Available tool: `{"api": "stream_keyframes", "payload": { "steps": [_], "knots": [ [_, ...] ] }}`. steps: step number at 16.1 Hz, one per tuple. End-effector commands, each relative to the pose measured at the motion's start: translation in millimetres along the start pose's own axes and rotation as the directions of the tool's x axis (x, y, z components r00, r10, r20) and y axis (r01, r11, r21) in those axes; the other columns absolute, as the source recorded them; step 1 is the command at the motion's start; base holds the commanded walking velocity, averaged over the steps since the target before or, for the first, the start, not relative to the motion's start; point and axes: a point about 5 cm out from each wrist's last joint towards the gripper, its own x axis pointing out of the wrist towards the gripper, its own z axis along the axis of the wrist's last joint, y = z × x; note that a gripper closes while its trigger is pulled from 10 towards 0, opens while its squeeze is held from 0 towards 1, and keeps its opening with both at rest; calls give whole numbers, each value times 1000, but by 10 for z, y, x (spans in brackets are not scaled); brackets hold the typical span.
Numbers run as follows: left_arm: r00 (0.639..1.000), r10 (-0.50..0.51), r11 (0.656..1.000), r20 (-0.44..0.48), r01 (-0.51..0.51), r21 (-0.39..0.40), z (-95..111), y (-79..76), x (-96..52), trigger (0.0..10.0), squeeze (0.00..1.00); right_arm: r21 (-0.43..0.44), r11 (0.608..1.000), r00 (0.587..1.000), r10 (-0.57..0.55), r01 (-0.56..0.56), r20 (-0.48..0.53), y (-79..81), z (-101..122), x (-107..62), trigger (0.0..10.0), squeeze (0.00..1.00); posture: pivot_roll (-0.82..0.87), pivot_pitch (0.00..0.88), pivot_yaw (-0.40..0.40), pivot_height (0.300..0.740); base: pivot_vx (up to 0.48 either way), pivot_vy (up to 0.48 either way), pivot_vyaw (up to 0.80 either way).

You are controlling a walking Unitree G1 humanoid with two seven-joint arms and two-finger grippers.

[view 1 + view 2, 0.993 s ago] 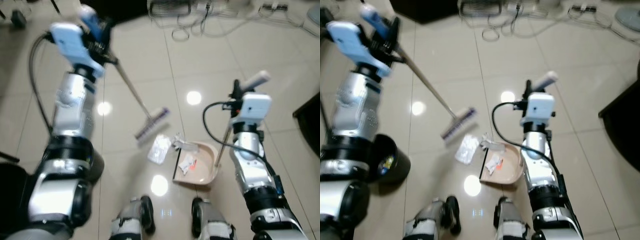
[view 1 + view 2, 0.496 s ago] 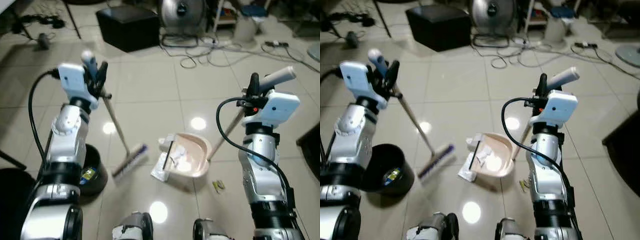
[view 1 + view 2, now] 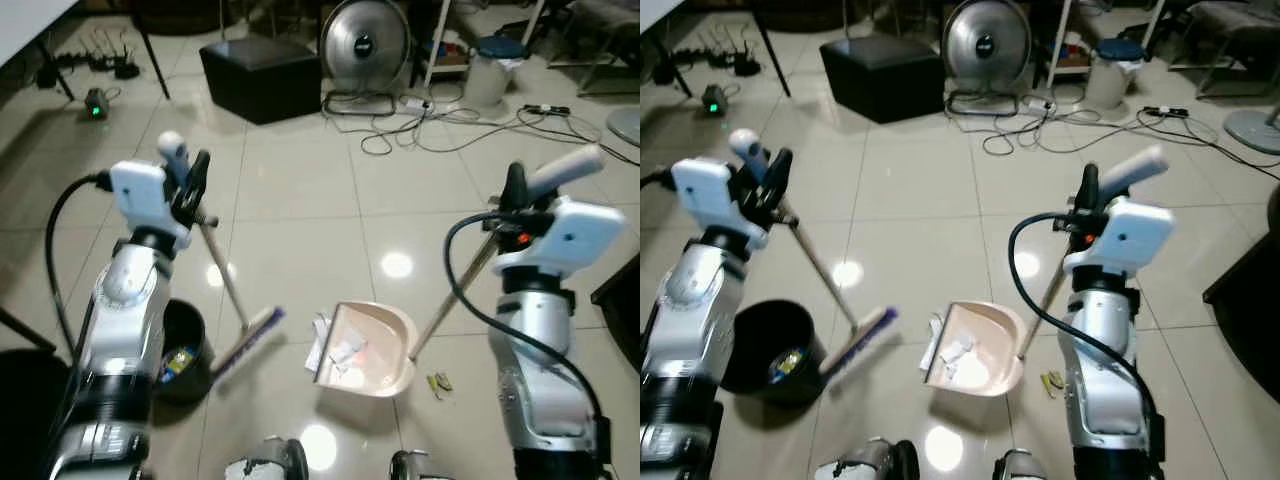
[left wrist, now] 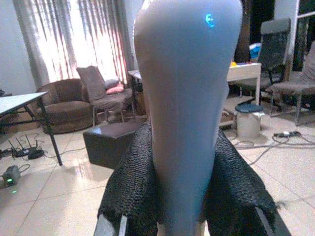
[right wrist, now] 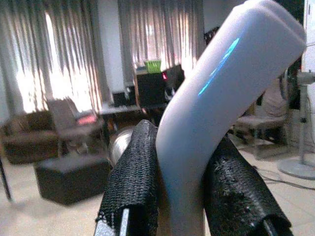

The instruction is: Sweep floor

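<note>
Left gripper [image 3: 190, 185] is clamped tight on the broom [image 3: 228, 290], its bristle head held above the tiled floor [image 3: 300, 200] just beside the black bin [image 3: 185, 345]. Right gripper [image 3: 515, 190] is squeezing the dustpan [image 3: 368, 345] handle; the pan is lifted off the tiles, holding scraps.

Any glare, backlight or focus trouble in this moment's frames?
Eye views: sharp, with ceiling-light glare spots on the glossy floor. Left wrist view: broom handle fills the foreground, soft; curtained windows blown out. Right wrist view: dustpan handle close and blurred; bright curtains behind, dim room.
</note>
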Motion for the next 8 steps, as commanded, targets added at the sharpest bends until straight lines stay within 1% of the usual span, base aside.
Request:
{"api": "stream_keyframes", "payload": {
  "steps": [1, 2, 3, 4, 7, 8],
  "knots": [
    [1000, 5, 1000, 15, -6, 29, 67, 35, -26, 10000, 0, 72, 997, 998, 1, -6, 70, -5, 194, 35, 10000, 0, -49, 29, 90, 740, 0, 0, 0],
    [1000, 8, 999, -13, -8, 36, 23, 48, -137, 10000, 0, 146, 988, 995, 33, -46, 92, 0, 318, 69, 10000, 0, -45, 22, 95, 740, 0, 0, 0],
    [999, 3, 999, -37, -1, 44, -8, 44, -214, 10000, 0, 204, 975, 992, 62, -84, 112, 7, 421, 91, 10000, 0, -45, 18, 101, 740, 0, 0, 0],
    [998, 2, 999, -56, 0, 44, -38, 39, -265, 10000, 0, 227, 969, 990, 73, -100, 123, -5, 493, 113, 10000, 0, -48, 13, 107, 740, 0, 0, 0],
    [994, 11, 999, -107, -7, 31, -119, 35, -424, 10000, 0, 273, 952, 980, 94, -140, 174, -53, 811, 227, 10000, 0, -69, 0, 124, 740, 0, 0, 0],
    [992, 17, 1000, -126, -14, 28, -143, 32, -462, 10000, 0, 288, 946, 981, 105, -150, 166, -51, 867, 278, 10000, 0, -71, 0, 124, 740, 0, 0, 0]
  ]
}}
